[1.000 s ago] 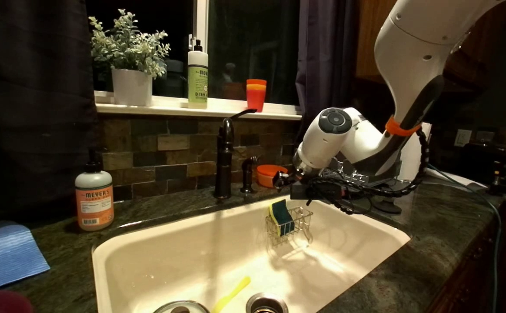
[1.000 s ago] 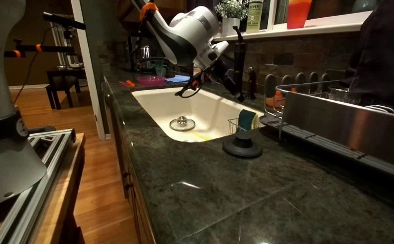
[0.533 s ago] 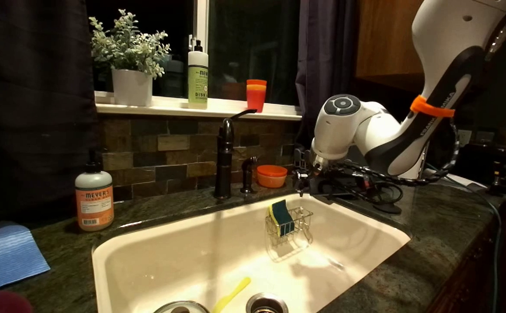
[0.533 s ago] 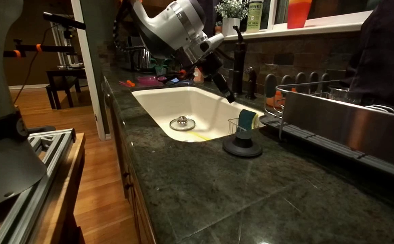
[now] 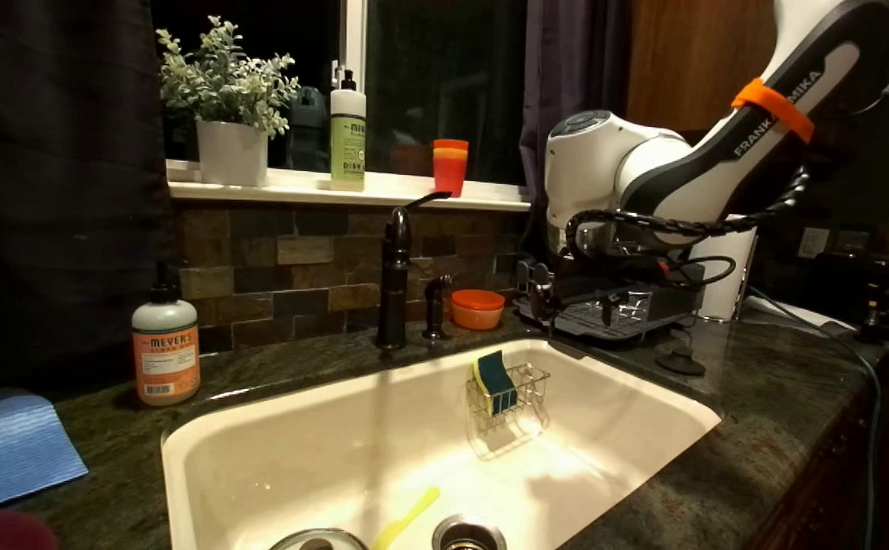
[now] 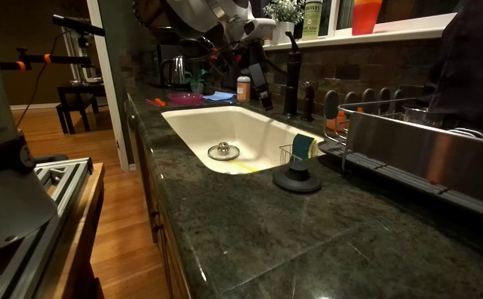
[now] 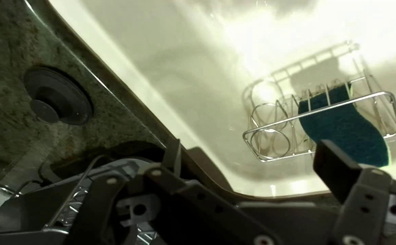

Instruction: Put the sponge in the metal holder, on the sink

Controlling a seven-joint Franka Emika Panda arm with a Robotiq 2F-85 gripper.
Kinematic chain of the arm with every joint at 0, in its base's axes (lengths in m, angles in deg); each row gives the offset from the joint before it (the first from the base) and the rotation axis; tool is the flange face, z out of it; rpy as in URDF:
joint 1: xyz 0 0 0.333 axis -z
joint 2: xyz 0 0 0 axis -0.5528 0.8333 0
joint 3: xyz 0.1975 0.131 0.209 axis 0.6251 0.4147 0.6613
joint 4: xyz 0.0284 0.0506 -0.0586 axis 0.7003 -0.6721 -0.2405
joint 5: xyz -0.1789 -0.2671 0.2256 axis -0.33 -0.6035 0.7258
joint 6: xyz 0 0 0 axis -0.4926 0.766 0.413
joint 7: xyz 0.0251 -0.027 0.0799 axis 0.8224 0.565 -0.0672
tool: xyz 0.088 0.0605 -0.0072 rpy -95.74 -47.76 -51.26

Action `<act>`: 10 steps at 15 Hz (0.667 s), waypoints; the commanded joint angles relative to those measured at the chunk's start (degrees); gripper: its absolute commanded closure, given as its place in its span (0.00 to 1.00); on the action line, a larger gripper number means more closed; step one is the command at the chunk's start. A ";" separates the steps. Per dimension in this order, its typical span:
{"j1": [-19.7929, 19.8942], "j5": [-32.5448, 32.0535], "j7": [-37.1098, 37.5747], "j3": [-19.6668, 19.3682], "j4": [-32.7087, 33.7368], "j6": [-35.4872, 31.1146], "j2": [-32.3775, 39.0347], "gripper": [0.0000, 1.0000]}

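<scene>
Resting in one holder [image 7: 324,108], one sponge [image 7: 346,133]

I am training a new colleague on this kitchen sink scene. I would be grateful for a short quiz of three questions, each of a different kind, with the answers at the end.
1. True or false: the gripper is open and holds nothing.

2. Which of these lies inside the sink?
A: a blue cloth
B: a round lid with a knob
C: a soap bottle

3. In your own words: where is the sponge?

Key: 1. True. 2. B. 3. In the metal holder, with its upper part rising above the wires.
</scene>
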State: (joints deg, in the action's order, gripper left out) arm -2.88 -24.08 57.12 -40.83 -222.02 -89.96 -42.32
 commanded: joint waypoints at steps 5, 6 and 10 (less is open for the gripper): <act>19.83 10.77 -13.71 20.17 1.37 10.48 -3.20 0.00; 21.08 11.34 -15.28 21.22 1.47 10.66 -3.42 0.00; 24.45 9.48 -20.59 23.67 -0.60 5.44 -5.58 0.00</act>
State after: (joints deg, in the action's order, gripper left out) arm 18.78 -14.93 40.78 -19.57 -220.52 -81.43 -45.28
